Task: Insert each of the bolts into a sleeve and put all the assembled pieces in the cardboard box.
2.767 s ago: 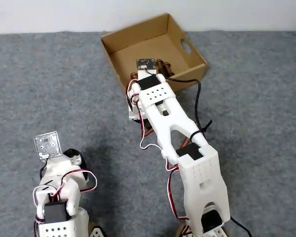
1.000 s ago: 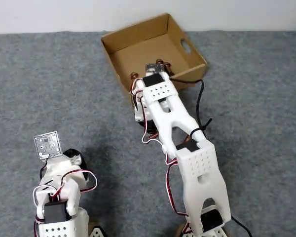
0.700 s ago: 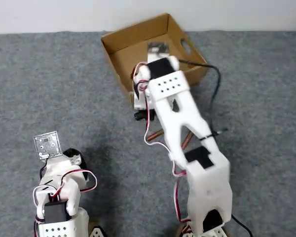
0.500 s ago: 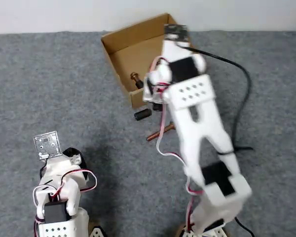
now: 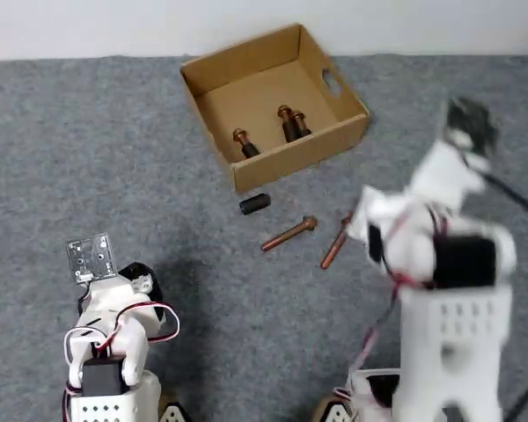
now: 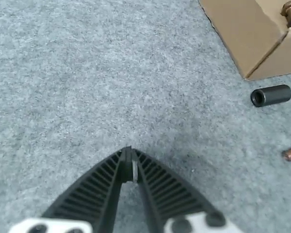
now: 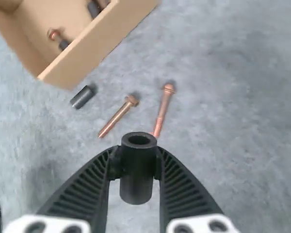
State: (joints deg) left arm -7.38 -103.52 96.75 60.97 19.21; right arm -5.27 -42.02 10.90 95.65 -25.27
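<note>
My right gripper (image 7: 137,156) clenched on a black sleeve (image 7: 137,174); left gripper (image 6: 128,162) pinched shut on nothing.
I hold it upright over grey carpet (image 5: 114,176). Below lie one bolt (image 7: 161,110), a second bolt (image 7: 117,116) and a loose sleeve (image 7: 82,97), near the cardboard box (image 5: 290,163) with assembled pieces (image 5: 244,143) inside.

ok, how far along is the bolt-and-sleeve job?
Done: three assembled pieces appear to lie in the cardboard box.
In hand: the right end effector is shut on a black sleeve.
Left: two bare bolts and a loose sleeve lie on the carpet outside the box, not yet joined or boxed.
The left end effector is shut and empty.
</note>
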